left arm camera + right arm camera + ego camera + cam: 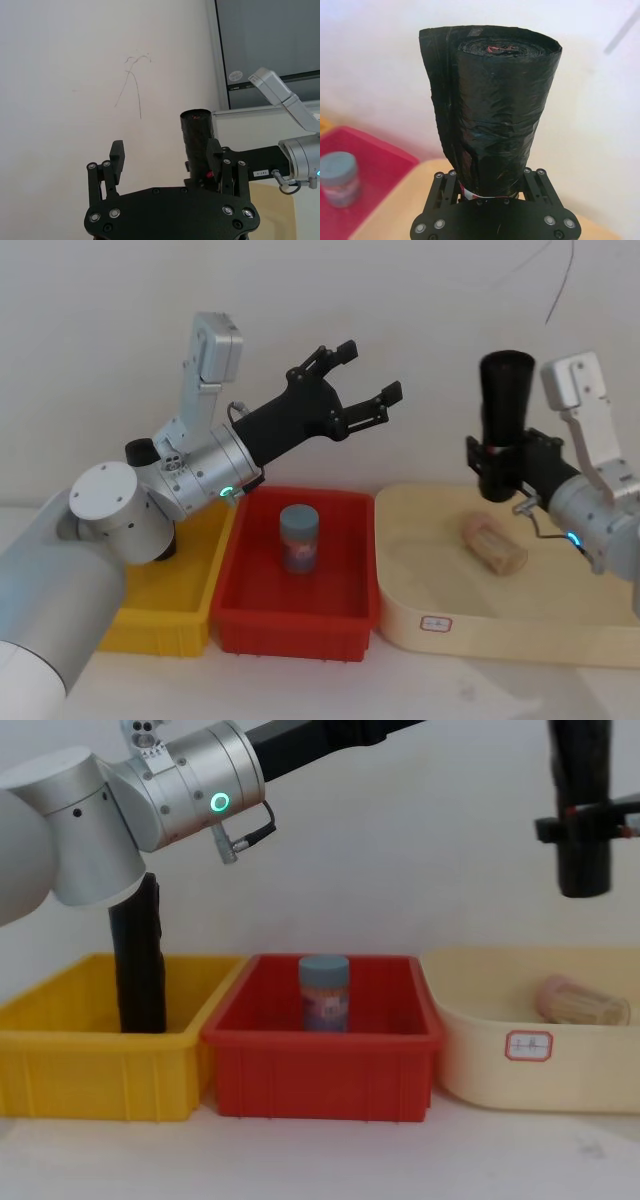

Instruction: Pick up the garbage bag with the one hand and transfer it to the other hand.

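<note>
The other hand (497, 462), at right, grips the upright garbage bag (504, 400) low down — raised above the cream tray (420, 570); the one hand (371, 377) gapes empty to its left.

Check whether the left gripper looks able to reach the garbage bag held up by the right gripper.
Probably yes: the left gripper is open and raised, pointing toward the garbage bag, which the right gripper holds upright near its bottom; nothing lies between them.

Bright even light; soft shadows; right wrist background blurred

A lab test bench: yellow bin (60, 1055), red bin (320, 1065) and labelled cream tray (480, 1070) against a bare wall (120, 300).
</note>
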